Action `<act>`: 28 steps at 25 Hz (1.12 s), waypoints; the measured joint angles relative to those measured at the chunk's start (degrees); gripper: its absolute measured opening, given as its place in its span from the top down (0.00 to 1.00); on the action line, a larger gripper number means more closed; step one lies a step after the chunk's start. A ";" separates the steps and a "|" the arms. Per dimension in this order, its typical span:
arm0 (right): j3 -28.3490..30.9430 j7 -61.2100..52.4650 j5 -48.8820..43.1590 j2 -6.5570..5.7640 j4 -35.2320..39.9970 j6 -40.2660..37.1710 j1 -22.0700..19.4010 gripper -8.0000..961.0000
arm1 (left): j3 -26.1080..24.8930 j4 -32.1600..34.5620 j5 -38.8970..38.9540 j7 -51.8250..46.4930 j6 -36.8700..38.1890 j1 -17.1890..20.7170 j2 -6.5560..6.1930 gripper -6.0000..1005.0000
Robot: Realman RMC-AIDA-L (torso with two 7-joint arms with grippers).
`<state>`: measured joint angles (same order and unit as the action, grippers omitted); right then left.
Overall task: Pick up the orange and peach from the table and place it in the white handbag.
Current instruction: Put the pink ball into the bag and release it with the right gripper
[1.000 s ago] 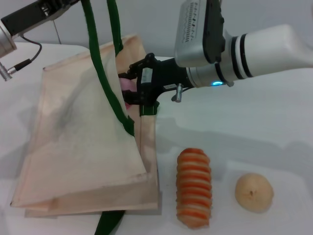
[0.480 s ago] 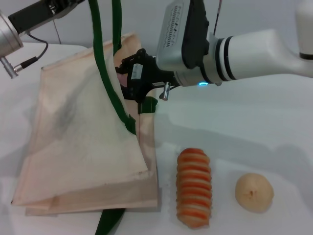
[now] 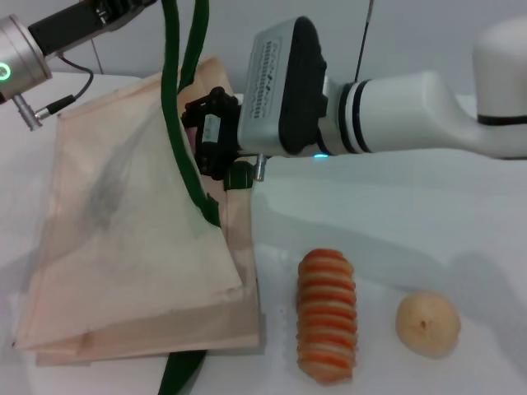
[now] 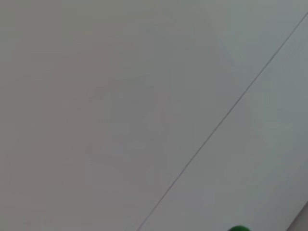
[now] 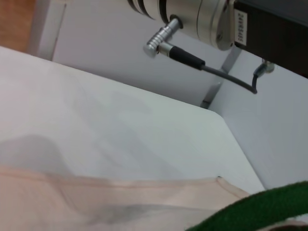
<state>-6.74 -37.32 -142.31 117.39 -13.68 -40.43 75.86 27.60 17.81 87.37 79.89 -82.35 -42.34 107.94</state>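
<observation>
Lying big and flat on the table (image 3: 387,214), the white handbag (image 3: 123,247) is having its green straps (image 3: 177,123) pulled up high by the left arm (image 3: 49,41), probably so its mouth is staying open for the fruit. The right gripper (image 3: 206,136) is poking into that mouth, and its fingers are pinching something pink. The peach and the orange are not showing anywhere now, so they may be down inside the bag or hiding by the gripper.
</observation>
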 joint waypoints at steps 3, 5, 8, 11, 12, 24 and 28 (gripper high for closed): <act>2.01 3.29 0.00 0.06 -1.28 2.01 -0.41 0.60 | 0.00 -0.04 -0.11 0.04 0.30 -0.02 0.02 0.88; 2.92 4.96 -0.04 0.08 -1.56 2.41 -0.77 0.60 | 0.00 -0.05 -0.18 0.05 0.49 -0.03 0.06 0.88; 3.16 6.20 -0.07 0.07 -1.60 2.16 -1.18 0.61 | 0.00 -0.06 -0.31 0.07 0.59 0.02 0.09 0.87; 4.29 7.92 -0.07 0.07 -1.86 2.09 -1.87 0.57 | 0.00 -0.06 -0.44 0.13 0.89 0.09 0.06 0.87; 4.80 8.83 -0.07 0.02 -2.10 2.08 -2.20 0.56 | 0.00 -0.06 -0.45 0.15 1.02 0.11 0.07 0.87; 7.48 12.18 -0.06 -0.56 -3.03 0.15 -4.95 0.22 | -0.10 -0.06 -0.45 0.18 1.52 1.08 -0.11 0.87; 7.57 12.09 0.04 -0.84 -2.10 -3.21 -6.24 0.12 | -0.37 -0.06 -0.45 0.13 1.54 1.50 -0.23 0.87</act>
<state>0.83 -25.24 -142.27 116.55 -15.78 -43.64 69.63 27.23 17.75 86.92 80.02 -80.81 -40.85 107.71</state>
